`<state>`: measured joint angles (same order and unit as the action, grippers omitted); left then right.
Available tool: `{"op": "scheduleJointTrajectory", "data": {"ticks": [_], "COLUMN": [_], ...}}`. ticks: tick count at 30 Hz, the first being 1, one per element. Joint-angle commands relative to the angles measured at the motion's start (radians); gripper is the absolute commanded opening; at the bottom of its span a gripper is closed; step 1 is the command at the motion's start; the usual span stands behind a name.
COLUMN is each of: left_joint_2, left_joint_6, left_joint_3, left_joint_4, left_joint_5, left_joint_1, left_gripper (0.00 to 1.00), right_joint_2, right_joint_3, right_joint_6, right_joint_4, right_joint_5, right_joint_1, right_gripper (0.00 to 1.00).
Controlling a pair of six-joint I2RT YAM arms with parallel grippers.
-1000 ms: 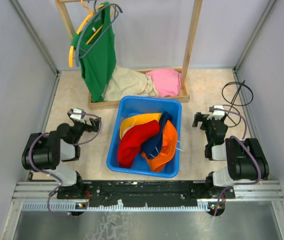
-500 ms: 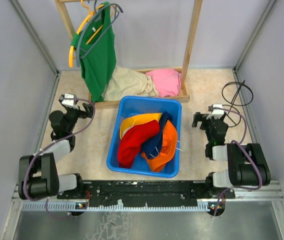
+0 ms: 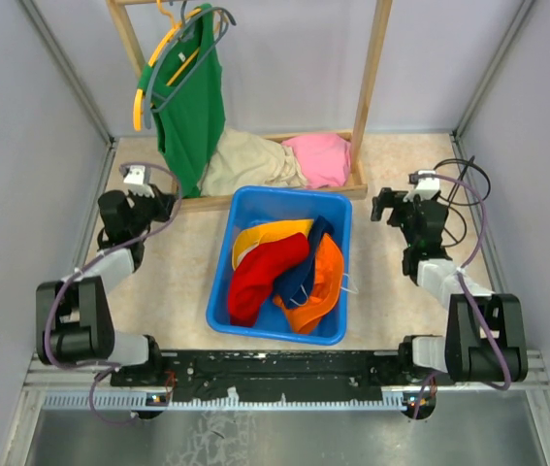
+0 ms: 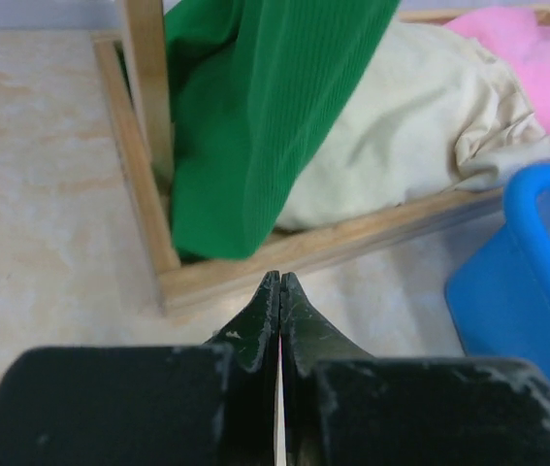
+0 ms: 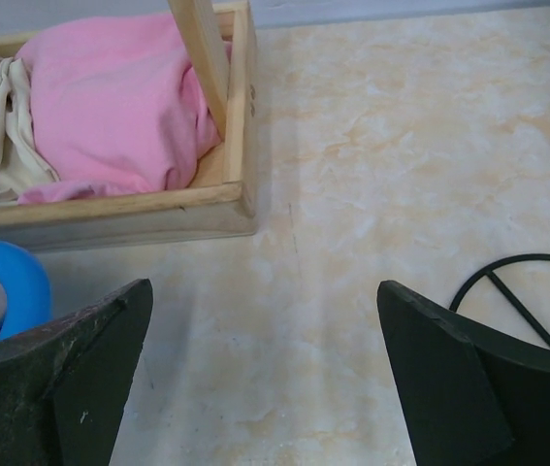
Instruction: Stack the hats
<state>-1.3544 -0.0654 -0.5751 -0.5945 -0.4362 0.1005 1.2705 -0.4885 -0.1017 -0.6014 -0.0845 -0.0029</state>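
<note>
Several hats lie jumbled in a blue bin [image 3: 289, 192] at the table's centre: a red hat [image 3: 260, 277], a yellow-orange hat [image 3: 260, 235], a navy hat [image 3: 304, 264] and a bright orange hat [image 3: 323, 286]. My left gripper [image 3: 163, 206] hovers left of the bin near the wooden rack. Its jaws [image 4: 280, 278] are shut with nothing between them. Right of the bin, my right gripper [image 3: 383, 206] is open and empty over bare table [image 5: 263, 291]. Only a corner of the bin [image 4: 527, 291] shows in the left wrist view, and just a sliver of the yellow-orange hat is visible there.
A wooden rack frame [image 3: 265, 199] stands behind the bin, with a green tank top [image 3: 192, 107] on a hanger and beige [image 3: 245, 160] and pink [image 3: 318, 157] folded clothes in its base. A black cable [image 3: 461, 180] loops at the far right.
The left arm rose and moved slightly back toward the rack, and its gripper closed. The right arm reached farther back, gripper still open.
</note>
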Motion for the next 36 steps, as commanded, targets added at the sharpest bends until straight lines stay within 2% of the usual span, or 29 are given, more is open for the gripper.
{"op": "scheduleJointTrajectory", "data": {"ticks": [1, 6, 11, 19, 28, 34, 36], "left_joint_2": [-0.105, -0.26, -0.434, -0.506, -0.604, -0.666, -0.689], "left_joint_6": [-0.065, -0.077, -0.106, -0.146, -0.144, -0.135, -0.128], "left_joint_3": [-0.159, -0.3, -0.469, -0.564, -0.711, -0.805, -0.848], "left_joint_4": [0.027, 0.013, 0.037, -0.084, -0.078, -0.054, -0.027], "left_joint_5": [-0.108, -0.097, -0.168, -0.127, 0.049, 0.242, 0.292], "left_joint_1": [-0.005, -0.004, -0.006, -0.034, -0.068, -0.071, -0.071], "left_gripper": [0.0, 0.0, 0.0, 0.0, 0.0, 0.0, 0.0], "right_joint_2": [-0.047, -0.074, -0.101, -0.106, -0.114, -0.13, -0.122], "right_joint_3": [-0.052, -0.057, -0.047, -0.056, -0.076, -0.088, -0.129], "right_joint_6": [-0.043, -0.03, -0.007, -0.001, -0.009, -0.041, -0.096], "right_joint_4": [0.047, 0.077, 0.093, 0.116, 0.138, 0.161, 0.223], "right_joint_5": [-0.019, -0.007, 0.011, 0.021, 0.021, 0.016, 0.019], "right_joint_1": [0.011, 0.012, 0.012, 0.012, 0.013, 0.012, 0.012], "right_gripper": [0.99, 0.99, 0.99, 0.99, 0.99, 0.99, 0.99]}}
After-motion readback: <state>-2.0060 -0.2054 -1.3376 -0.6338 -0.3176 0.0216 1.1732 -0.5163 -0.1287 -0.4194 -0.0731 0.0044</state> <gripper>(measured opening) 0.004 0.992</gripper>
